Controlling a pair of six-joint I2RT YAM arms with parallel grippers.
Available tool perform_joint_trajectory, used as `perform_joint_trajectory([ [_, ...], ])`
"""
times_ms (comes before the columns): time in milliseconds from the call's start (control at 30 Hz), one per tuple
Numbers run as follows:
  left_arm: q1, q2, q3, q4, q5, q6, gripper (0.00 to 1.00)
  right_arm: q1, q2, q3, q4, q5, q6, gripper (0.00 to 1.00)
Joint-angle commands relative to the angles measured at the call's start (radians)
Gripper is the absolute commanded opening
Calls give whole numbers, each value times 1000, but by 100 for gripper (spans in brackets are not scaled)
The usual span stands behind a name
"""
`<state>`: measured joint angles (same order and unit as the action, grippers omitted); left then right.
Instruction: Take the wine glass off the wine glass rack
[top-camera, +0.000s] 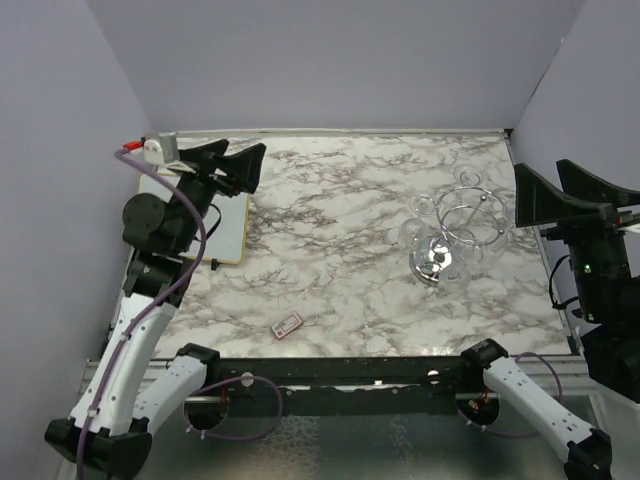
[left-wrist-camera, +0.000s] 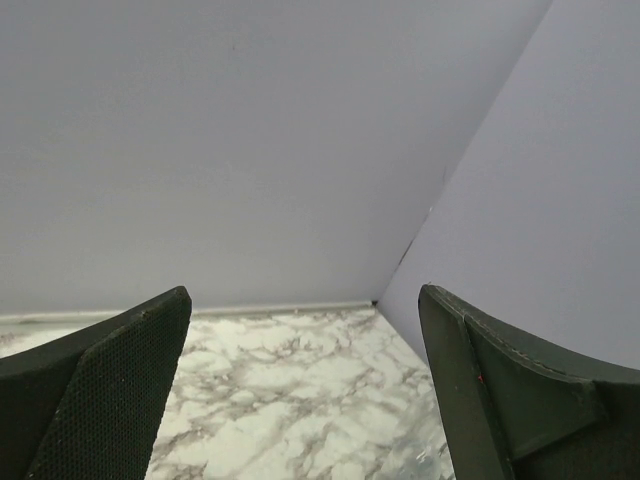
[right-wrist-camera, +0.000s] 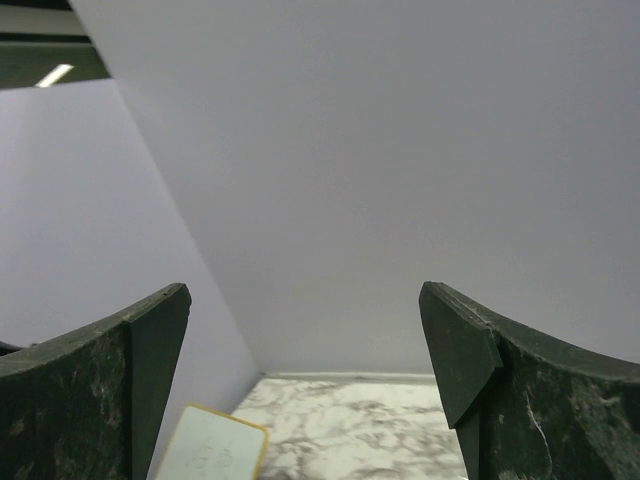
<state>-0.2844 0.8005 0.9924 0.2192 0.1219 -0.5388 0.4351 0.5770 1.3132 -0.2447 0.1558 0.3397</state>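
The wine glass rack (top-camera: 437, 263) is a chrome wire stand on a shiny round base, at the right middle of the marble table (top-camera: 330, 250). Clear wine glasses hang upside down from its loops; one bowl (top-camera: 411, 233) shows on the rack's left side. My right gripper (top-camera: 540, 166) hovers open just right of the rack, apart from it. My left gripper (top-camera: 246, 147) hangs open over the table's far left corner. Both wrist views show wide-apart fingers (left-wrist-camera: 110, 390) (right-wrist-camera: 500, 390), bare walls and marble. The rack is out of view in both.
A yellow-framed whiteboard (top-camera: 227, 232) lies flat at the left edge under the left arm; its corner (right-wrist-camera: 210, 445) shows in the right wrist view. A small pink card (top-camera: 287, 325) lies near the front middle. Lilac walls close the back and both sides.
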Motion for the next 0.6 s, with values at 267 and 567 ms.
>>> perform_joint_trajectory([
  [267,-37,320,69,-102,364,-186,99,23,49,21,-340,231,-209,100],
  [567,-278,519,64,34,424,-413,99,26,84,12,-409,31,-174,100],
])
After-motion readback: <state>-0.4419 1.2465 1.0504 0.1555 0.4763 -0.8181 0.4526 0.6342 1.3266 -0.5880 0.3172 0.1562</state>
